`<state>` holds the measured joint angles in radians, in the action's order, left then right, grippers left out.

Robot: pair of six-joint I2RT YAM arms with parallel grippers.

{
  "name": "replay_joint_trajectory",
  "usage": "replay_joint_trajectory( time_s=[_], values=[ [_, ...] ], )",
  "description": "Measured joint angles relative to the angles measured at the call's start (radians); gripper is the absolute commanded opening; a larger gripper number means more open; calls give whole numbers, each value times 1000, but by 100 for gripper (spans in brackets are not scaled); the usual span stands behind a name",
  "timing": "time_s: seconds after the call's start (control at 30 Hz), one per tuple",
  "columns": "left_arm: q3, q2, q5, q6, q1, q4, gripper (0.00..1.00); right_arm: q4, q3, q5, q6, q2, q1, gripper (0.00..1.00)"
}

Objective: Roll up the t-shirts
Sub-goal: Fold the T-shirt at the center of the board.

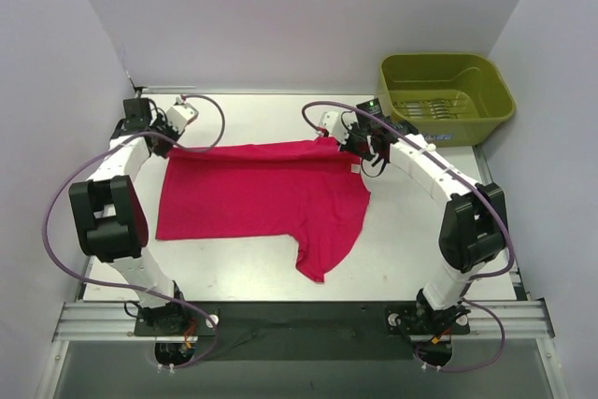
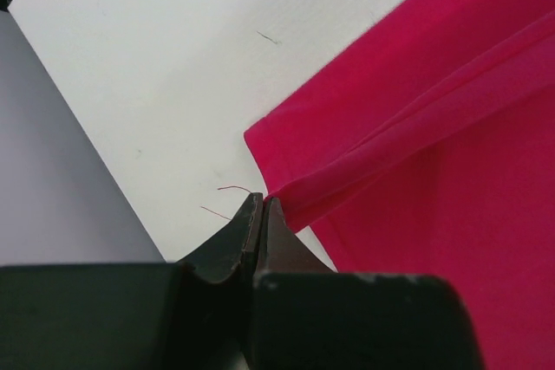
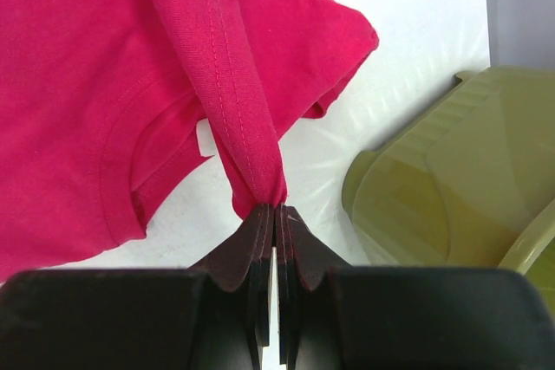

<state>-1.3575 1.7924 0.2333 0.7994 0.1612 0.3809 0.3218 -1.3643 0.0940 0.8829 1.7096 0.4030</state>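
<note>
I have the magenta t-shirt [image 1: 252, 198] spread across the middle of the tabletop [image 1: 411, 240], stretched left to right, with one flap, probably a sleeve, trailing toward the near edge. Both sets of jaws hold its far edge up off the table. The left jaws are pressed fully together on the folded hem at the far left corner. The right jaws are pressed together on a bunched ridge of hem at the far right end, just beside the small white neck label [image 3: 204, 138]. I judge the two pinches are placed at opposite ends of one edge so that the fabric between them is drawn taut and can be turned over evenly. That looks like the start of the first roll, and none of the t-shirt is rolled yet. The olive-green tub [image 1: 447, 91] stands at the far right corner, near the t-shirt but not touching it, and inside I see only its ribbed floor, no garment
</note>
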Motion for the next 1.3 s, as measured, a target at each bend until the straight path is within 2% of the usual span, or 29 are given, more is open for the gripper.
replay_joint_trajectory(
  time_s=[0.27, 0.83, 0.97, 1.03, 1.13, 1.2, 1.23, 1.3],
  values=[
    [208, -64, -16, 152, 1, -33, 0, 24, 56, 11, -33, -14, 39, 0],
    [300, -106, -36, 332, 11, -92, 0, 90, 82, 47, -93, -15, 83, 0],
    [369, -114, -49, 370, 25, -91, 0, 144, 82, 92, -99, -15, 84, 32],
    [378, -117, -61, 381, 31, -85, 16, 208, 74, 129, -108, -11, 82, 39],
    [379, -142, -77, 382, 35, -80, 32, 319, 7, 235, -175, 13, 54, 42],
    [375, -170, -84, 371, 38, -69, 38, 375, -93, 316, -248, 53, 0, 42],
    [370, -185, -88, 363, 40, -61, 43, 379, -152, 345, -286, 80, -34, 42],
    [341, -206, -90, 328, 42, -35, 45, 384, -281, 378, -351, 150, -93, 42]
  ],
)
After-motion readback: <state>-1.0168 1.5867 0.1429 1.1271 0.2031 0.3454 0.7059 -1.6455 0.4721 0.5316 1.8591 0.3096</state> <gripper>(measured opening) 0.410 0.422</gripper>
